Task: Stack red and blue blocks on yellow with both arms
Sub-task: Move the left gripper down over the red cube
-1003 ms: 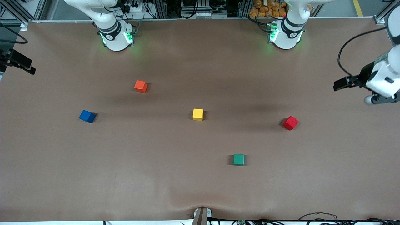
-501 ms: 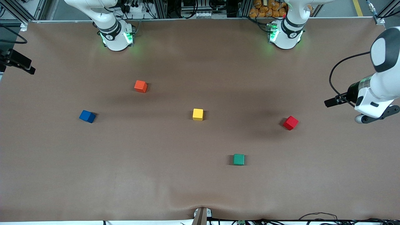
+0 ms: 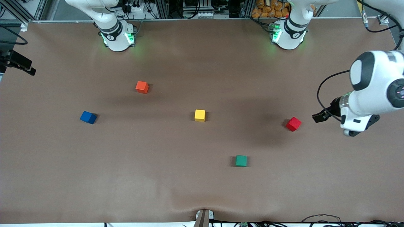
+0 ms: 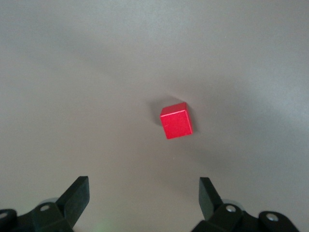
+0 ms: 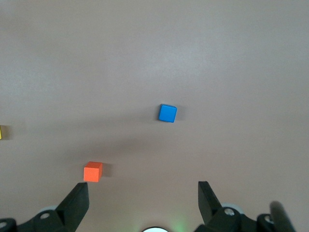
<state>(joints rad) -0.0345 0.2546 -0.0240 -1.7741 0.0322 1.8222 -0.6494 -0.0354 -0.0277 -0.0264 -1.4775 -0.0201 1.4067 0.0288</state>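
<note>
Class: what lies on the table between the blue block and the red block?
The yellow block lies between the blue block and red block, with bare table either side, in the front view.

Five cubes on table (image 3: 202, 189): yellow cube (image 3: 199, 115) mid-table, blue cube (image 3: 88, 117) toward right arm's end, red cube (image 3: 293, 124) toward left arm's end, orange cube (image 3: 142, 87) and green cube (image 3: 241, 160) apart. Left arm (image 3: 369, 94) up near red cube.
</note>
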